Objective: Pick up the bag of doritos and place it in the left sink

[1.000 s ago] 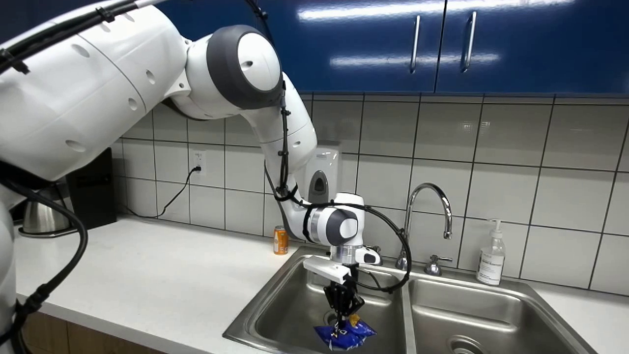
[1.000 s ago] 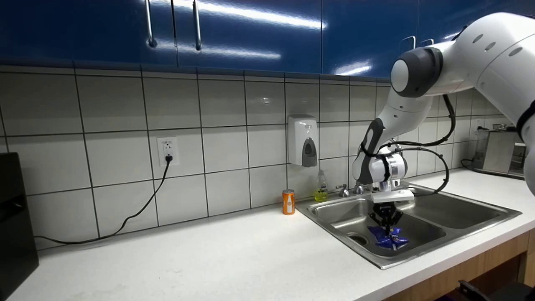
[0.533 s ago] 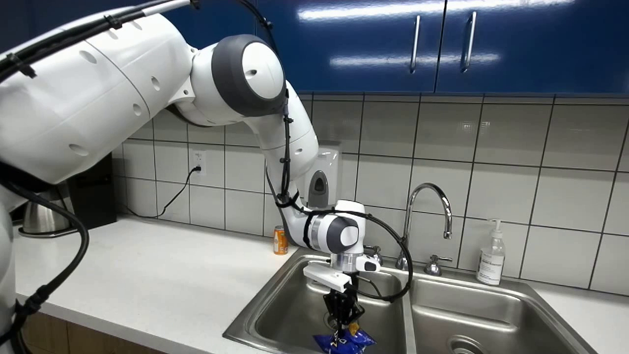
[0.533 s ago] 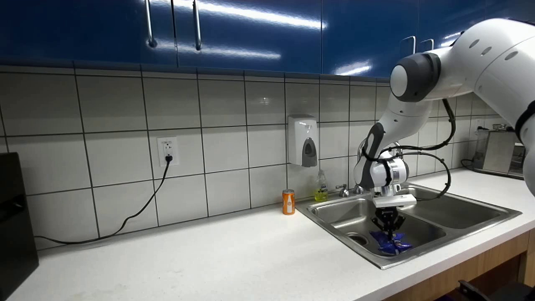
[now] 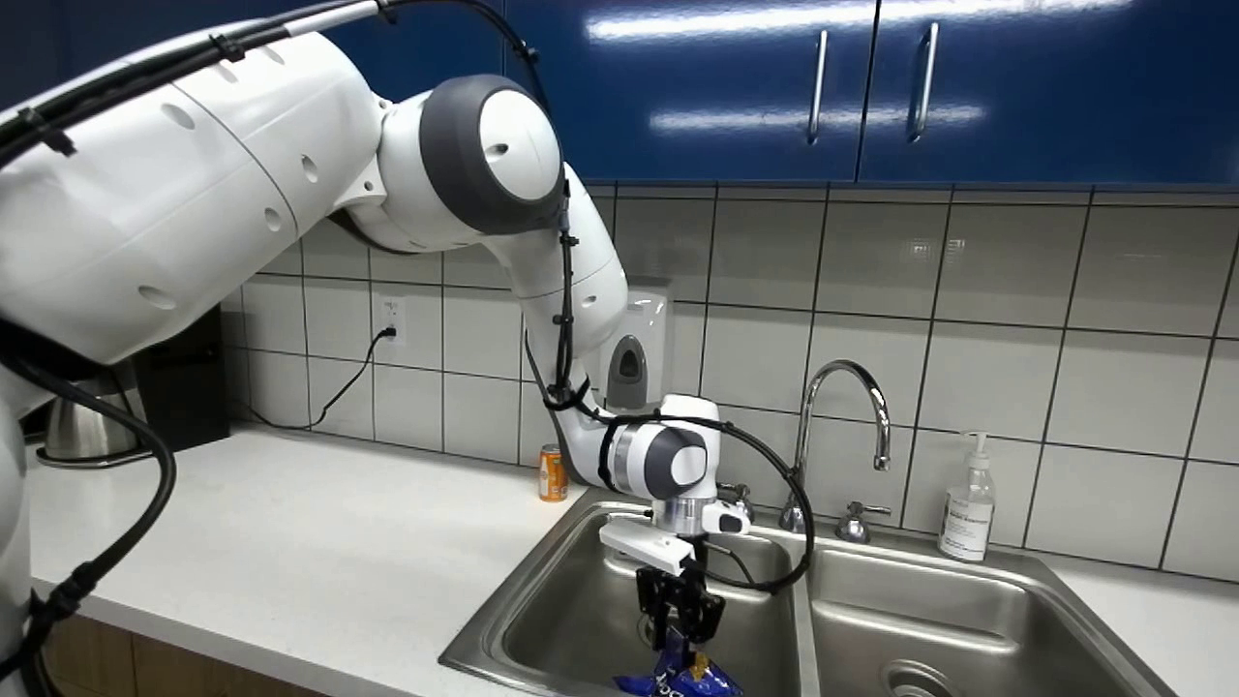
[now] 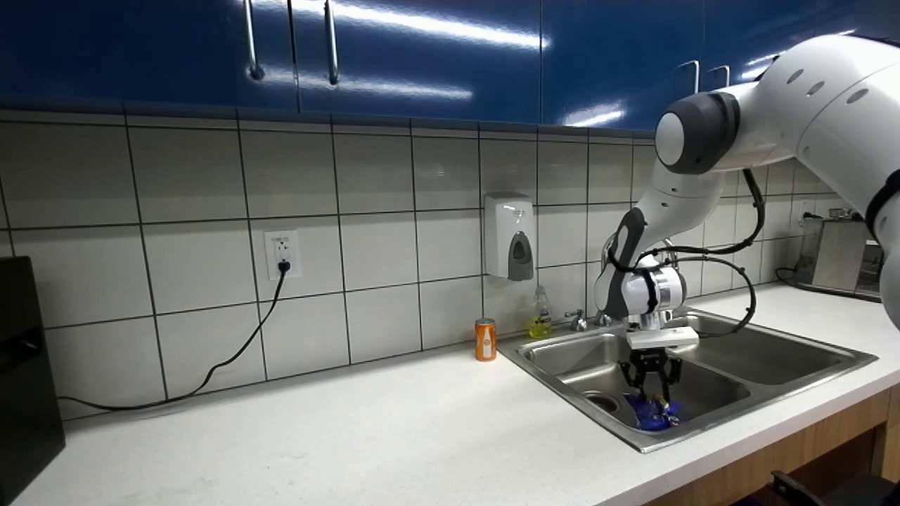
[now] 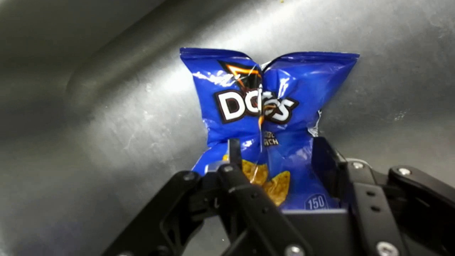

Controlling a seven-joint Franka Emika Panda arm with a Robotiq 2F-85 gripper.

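The bag of doritos (image 7: 227, 131), blue with chips printed on its front and a crease down its middle, lies in the steel left sink (image 5: 566, 600). In an exterior view the bag (image 6: 650, 416) shows low inside that basin, past the round drain (image 6: 601, 401). My gripper (image 7: 276, 149) points down over the packet with its fingers (image 7: 234, 151) spread well apart. The packet spans the space between them and stays bunched upward along the crease. Whether either finger still brushes its foil I cannot tell. The bag's lower end is hidden behind the gripper in the wrist view.
A metal divider (image 5: 805, 620) separates this basin from the right-hand basin (image 5: 920, 605). The curved faucet (image 5: 842, 368) rises behind the sink, with a white pump bottle (image 5: 968, 513) to its right. An orange can (image 6: 485, 340) stands on the white counter (image 6: 365, 429).
The gripper went down a little deeper into the sink with the bag pinched, then its jaws parted between half a second ago and now. The bag's folds have loosened.
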